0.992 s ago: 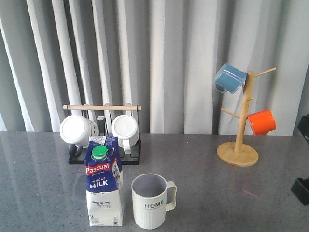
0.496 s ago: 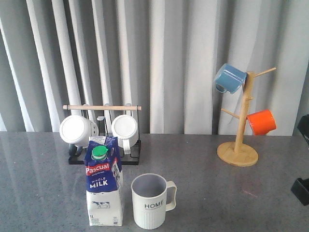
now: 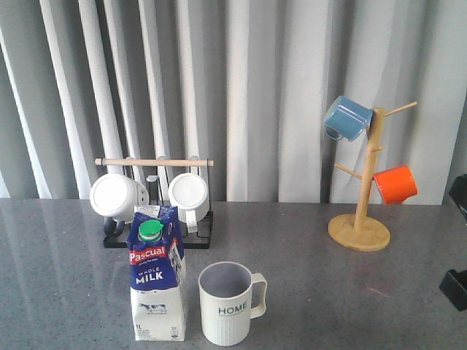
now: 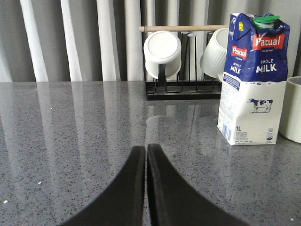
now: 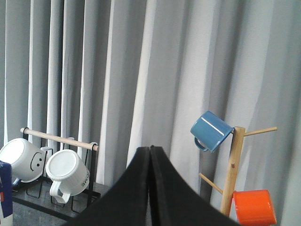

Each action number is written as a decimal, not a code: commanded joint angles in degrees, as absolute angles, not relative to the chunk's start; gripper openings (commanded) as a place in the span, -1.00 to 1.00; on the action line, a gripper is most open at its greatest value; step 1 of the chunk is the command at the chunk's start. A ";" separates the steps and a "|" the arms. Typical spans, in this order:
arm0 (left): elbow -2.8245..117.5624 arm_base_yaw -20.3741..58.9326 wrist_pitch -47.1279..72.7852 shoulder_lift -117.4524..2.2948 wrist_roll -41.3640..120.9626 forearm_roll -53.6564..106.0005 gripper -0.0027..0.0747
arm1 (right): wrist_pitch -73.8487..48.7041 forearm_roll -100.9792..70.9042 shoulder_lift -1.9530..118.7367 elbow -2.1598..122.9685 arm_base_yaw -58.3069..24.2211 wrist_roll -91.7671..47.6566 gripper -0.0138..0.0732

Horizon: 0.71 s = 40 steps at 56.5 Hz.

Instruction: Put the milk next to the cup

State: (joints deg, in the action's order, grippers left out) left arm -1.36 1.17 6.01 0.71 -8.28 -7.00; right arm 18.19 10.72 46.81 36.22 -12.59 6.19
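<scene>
— Milk (image 3: 158,281) first: where do you have it in the front view?

— I see the carton standing upright on the grey tabletop (image 3: 350,292), green cap facing me, with the smooth cup (image 3: 228,302) marked HOME just beside it on its right. There is a narrow gap between them; they are not touching. Behind them sits a black rack (image 3: 157,219) with a wooden bar carrying two white mugs (image 3: 117,197). Well apart to the right stands a wooden mug tree (image 3: 363,189) with a blue mug (image 3: 346,118) and an orange mug (image 3: 395,184). Neither hand is clearly visible here; only dark shapes show at the right edge.

— And the left wrist camera?

— My left hand (image 4: 146,153) sits low over the tabletop, fingers pressed together with nothing between them. The milk (image 4: 254,80) stands free ahead of it, apart from the fingers, and a sliver of the cup (image 4: 294,109) shows just beyond the carton.

— Right wrist?

— My right hand (image 5: 151,153) is clenched too, empty, and raised facing the curtain (image 5: 141,70). I see the blue mug (image 5: 211,130) on the tree (image 5: 233,169), the orange one (image 5: 254,207) below it, and the rack mugs (image 5: 68,174).
</scene>
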 commanded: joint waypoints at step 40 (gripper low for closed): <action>-0.16 1.29 1.23 1.39 -8.33 -6.61 -0.95 | 13.91 7.86 44.50 35.43 -11.96 -4.68 -0.70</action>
State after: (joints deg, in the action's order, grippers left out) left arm -1.36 1.17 6.01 0.71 -8.28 -7.00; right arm 14.38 10.38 46.42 35.58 -12.59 1.69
